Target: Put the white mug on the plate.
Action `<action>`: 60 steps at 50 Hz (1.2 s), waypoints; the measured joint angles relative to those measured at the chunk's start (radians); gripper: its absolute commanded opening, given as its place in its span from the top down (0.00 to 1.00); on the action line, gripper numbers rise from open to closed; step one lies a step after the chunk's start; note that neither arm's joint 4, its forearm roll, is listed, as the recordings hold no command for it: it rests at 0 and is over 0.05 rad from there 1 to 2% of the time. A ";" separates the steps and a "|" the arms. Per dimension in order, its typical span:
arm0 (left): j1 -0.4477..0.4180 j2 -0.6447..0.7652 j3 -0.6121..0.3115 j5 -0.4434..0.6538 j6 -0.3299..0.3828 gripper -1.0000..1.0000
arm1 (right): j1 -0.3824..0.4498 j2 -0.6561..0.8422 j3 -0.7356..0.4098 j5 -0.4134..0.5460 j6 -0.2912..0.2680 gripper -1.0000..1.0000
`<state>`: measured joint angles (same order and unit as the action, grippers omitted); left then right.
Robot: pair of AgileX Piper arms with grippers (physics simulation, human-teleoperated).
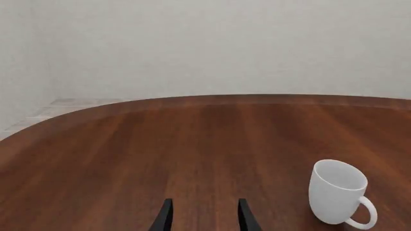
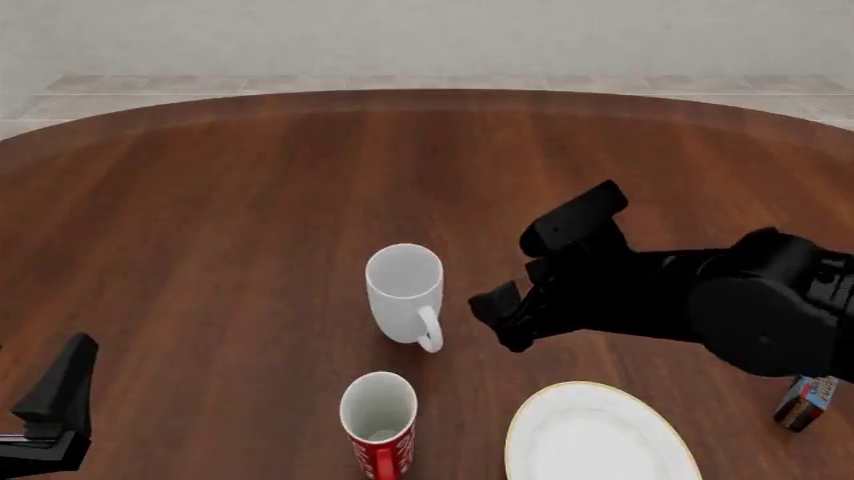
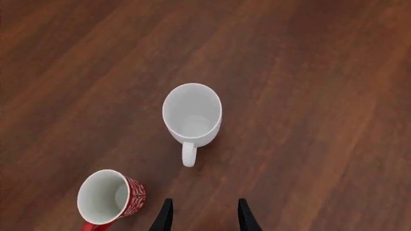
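The white mug stands upright near the middle of the table, its handle toward the near side. It also shows in the right wrist view and the left wrist view. The plate, white with a gold-tan rim, lies at the near right, partly cut off by the frame edge. My right gripper hovers just right of the mug, open and empty; its fingers are apart in the right wrist view. My left gripper is at the near left, open and empty, with its fingers apart.
A red mug with a white pattern stands upright just in front of the white mug, left of the plate; it also shows in the right wrist view. A small coloured box sits at the right edge, under the right arm.
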<state>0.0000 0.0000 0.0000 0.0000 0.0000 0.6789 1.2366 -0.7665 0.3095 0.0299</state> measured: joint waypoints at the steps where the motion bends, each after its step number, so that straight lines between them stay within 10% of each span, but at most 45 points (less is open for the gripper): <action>1: 0.000 0.000 0.000 0.000 0.000 0.00 | 0.001 0.003 -0.001 -0.001 0.000 0.00; 60: 0.000 0.000 0.000 0.000 0.000 0.00 | 0.040 0.252 -0.031 -0.166 0.053 0.00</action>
<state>0.0000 0.0000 0.0000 0.0000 0.0000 0.7193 1.4885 -0.7974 0.1435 0.0829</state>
